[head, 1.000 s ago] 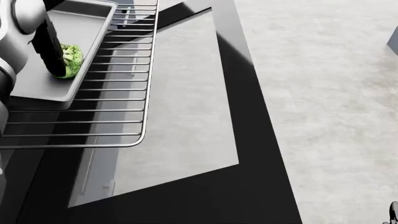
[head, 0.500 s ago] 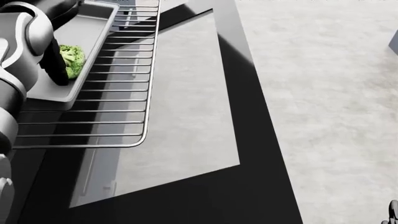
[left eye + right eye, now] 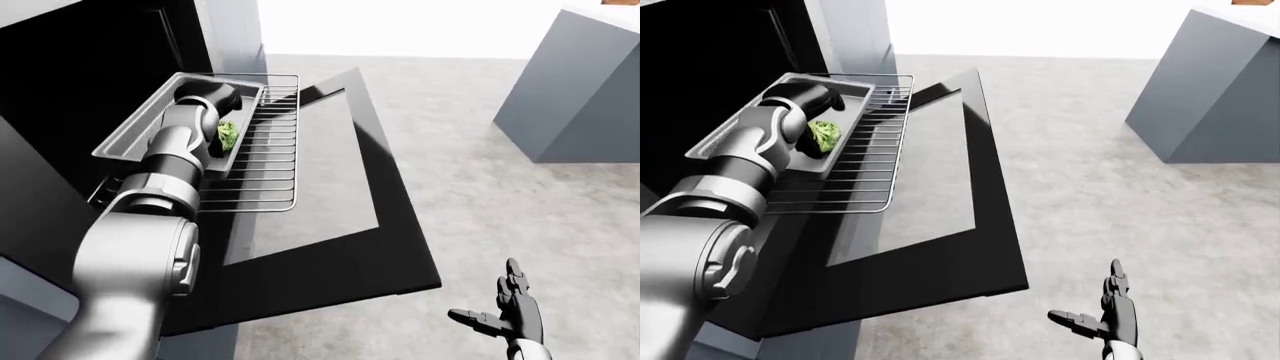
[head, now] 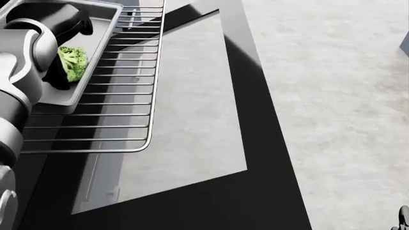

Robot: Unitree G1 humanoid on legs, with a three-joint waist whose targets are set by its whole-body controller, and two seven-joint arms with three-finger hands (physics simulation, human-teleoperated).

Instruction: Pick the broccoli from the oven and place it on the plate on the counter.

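Oven door hangs open, rack out w/ tray. Broccoli in tray, beside left hand; grip unclear. Right hand open, empty. Step: grasping; next needs a firm close, then lift.

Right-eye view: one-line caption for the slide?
Left hand reaches into the tray at the broccoli on the pulled-out oven rack; right hand hangs open.
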